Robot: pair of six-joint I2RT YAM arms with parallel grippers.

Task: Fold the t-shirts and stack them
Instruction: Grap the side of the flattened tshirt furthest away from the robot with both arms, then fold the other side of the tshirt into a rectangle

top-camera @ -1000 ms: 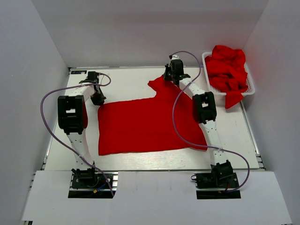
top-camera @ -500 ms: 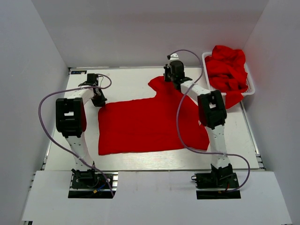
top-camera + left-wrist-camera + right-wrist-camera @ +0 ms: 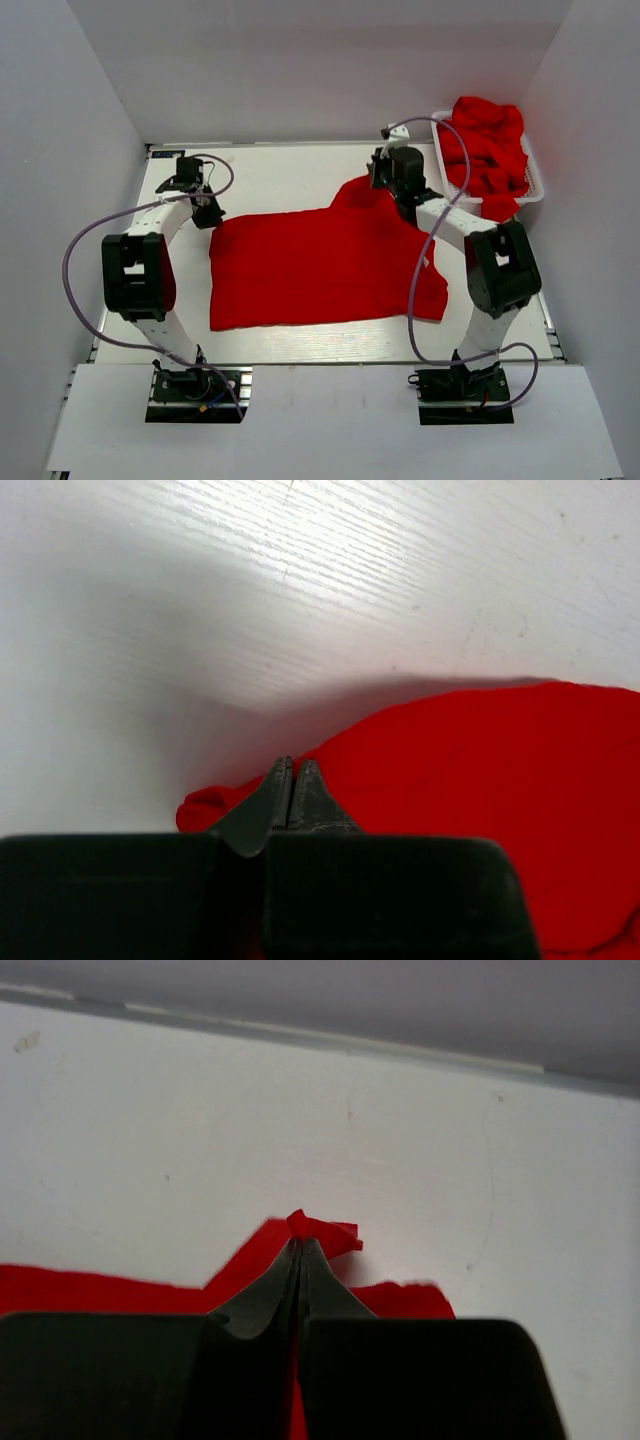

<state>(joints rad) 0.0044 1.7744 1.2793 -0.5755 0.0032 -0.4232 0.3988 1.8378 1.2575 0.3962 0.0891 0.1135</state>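
Red cloth is spread flat over the middle of the white table (image 3: 280,175): one t-shirt (image 3: 310,265), laid out wide, w/ its near hem running roughly parallel to the table's front edge & a sleeve-like flap seen reaching toward the far side at the right. The t-shirt's far-left corner is pinched by the left gripper (image 3: 207,212). On the left wrist cam, the left gripper (image 3: 293,768) is seen w/ jaws pressed tight together, red fabric bunched at either side of the tips & a small fold pushed out to the left. Over on the other side, the far-right flap is gripped by the right gripper (image 3: 388,182). On the right wrist cam, the right gripper (image 3: 299,1248) is seen w/ jaws clenched, & a crumpled tip of red cloth is caught poking out just beyond the tips. Btwn the two grippers the fabric is seen lying mostly smooth, though the right edge is rumpled beside the right arm. More red shirts (image 3: 487,140) are piled in a heap in the white mesh basket (image 3: 537,190) at the table's far-right corner, w/ one draped over its near rim.
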